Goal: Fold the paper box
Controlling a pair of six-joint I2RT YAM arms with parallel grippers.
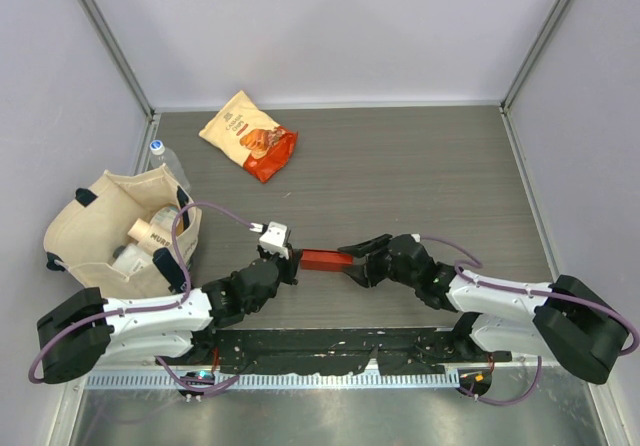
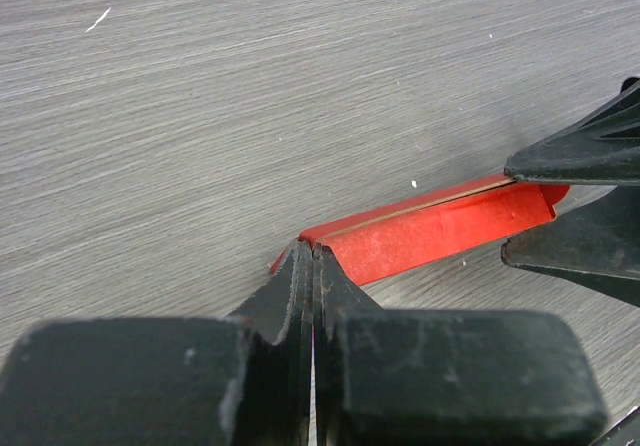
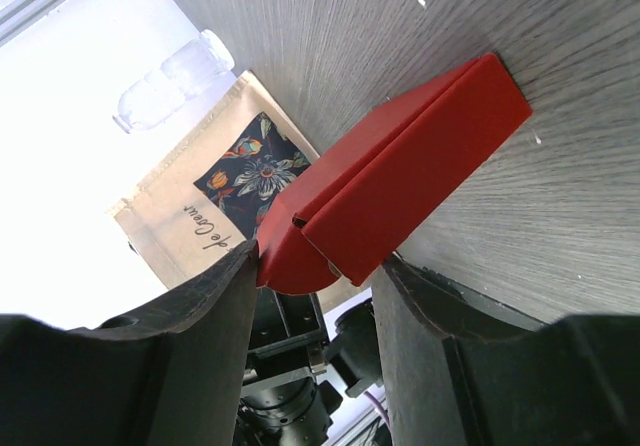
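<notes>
The red paper box is a long, narrow, tent-like folded piece held between both grippers near the table's front middle. My left gripper is shut on its left end; in the left wrist view the jaws pinch the red edge. My right gripper holds the right end. In the right wrist view the box, with a rounded flap, sits between the fingers and touches both. The right fingers show above and below the box's far end.
An orange-and-cream snack bag lies at the back left. A cream tote bag with items inside stands at the left, with a clear bottle behind it. Both show in the right wrist view. Grey walls enclose the table.
</notes>
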